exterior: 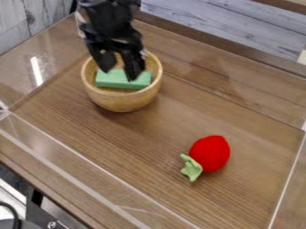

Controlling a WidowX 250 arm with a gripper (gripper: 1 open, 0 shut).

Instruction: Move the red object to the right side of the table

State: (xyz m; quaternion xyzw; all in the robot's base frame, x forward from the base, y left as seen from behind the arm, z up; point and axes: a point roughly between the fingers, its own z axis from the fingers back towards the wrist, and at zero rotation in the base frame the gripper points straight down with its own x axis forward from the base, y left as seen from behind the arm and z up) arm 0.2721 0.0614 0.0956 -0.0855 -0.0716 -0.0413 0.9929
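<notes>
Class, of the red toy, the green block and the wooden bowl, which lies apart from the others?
The red toy; the block sits inside the bowl.

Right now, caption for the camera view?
Open gripper over the wooden bowl, red strawberry toy apart on the tabletop.

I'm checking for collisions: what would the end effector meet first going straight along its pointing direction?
Probably the wooden bowl or the green block inside; depth is unclear from this view.

Matte red strawberry toy (209,153), lying on its side at four o'clock on the brown wood-grain table (153,161), green cap pointing to seven!
</notes>
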